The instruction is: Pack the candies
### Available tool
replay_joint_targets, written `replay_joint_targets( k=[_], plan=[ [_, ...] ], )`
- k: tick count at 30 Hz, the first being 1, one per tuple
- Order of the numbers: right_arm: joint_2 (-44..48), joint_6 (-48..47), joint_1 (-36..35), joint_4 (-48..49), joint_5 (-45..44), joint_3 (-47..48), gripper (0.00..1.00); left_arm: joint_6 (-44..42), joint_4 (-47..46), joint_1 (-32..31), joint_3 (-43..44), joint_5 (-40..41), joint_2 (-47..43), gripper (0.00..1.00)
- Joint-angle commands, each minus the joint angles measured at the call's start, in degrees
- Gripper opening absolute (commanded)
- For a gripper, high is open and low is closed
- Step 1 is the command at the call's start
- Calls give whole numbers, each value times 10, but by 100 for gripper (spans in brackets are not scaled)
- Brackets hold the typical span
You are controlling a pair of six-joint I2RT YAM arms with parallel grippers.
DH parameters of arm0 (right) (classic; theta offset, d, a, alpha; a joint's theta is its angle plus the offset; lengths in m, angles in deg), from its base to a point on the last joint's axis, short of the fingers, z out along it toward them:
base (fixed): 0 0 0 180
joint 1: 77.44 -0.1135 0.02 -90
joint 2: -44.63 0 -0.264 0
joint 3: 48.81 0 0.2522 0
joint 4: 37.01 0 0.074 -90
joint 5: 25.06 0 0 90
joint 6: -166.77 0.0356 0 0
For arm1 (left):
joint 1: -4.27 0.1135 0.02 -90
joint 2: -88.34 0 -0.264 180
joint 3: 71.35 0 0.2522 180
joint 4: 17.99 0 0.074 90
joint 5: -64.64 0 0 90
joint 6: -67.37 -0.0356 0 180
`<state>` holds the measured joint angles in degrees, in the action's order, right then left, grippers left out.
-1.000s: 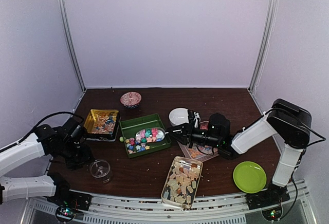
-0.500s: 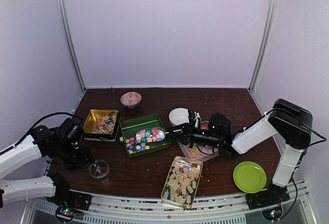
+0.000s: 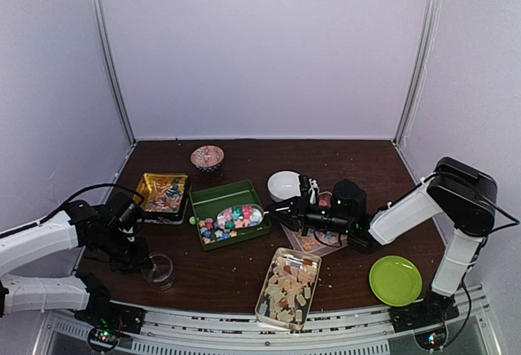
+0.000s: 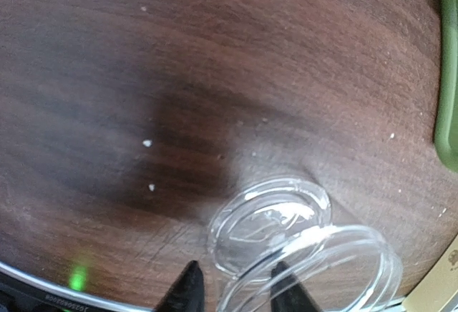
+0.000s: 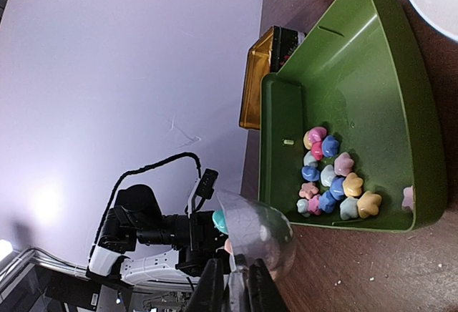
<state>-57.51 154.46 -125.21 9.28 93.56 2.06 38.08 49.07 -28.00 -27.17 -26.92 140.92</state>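
- Black left gripper sits low at the table's front left, its two fingertips standing apart with the near rim of a clear round glass cup between them; I cannot tell whether they pinch the wall
- Dark brown wooden table carries a few pale crumbs beside the cup
- Gold rectangular tin stands behind the cup, holding mixed-colour pieces too small to make out
- Small pink patterned bowl sits farther back, well apart from the rest
- Green rectangular plastic tray lies just right of the tin, with pastel star-shaped candies in pink, blue, yellow and pale green bunched toward its near end
- Clear plastic scoop, loaded with more of the same star pieces, lies over the tray's right half; I cannot tell whether it touches the heap
- Black right gripper reaches in from the right, its jaws clamped almost together on the scoop's handle
- White round bowl sits just behind that handle
- Clear rectangular tray lies at the front centre, filled with pale beige chunky candies
- Lime green round plate rests at the front right
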Motion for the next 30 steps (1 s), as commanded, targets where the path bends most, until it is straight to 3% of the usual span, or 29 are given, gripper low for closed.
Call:
replay_joint_targets(
  k=[1,7,22,30],
  plan=[
    [27,-9,-1,15,5,-3,0,-19,-36,-13,17,-10,26,25],
    [34,-16,-1,2,6,-1,0,-19,-36,-46,44,10,65,0],
    [68,-38,6,-16,3,-16,0,-27,2,-163,127,60,124,0],
    [69,-33,11,4,4,-32,0,-41,0,-244,200,84,232,0]
  ],
)
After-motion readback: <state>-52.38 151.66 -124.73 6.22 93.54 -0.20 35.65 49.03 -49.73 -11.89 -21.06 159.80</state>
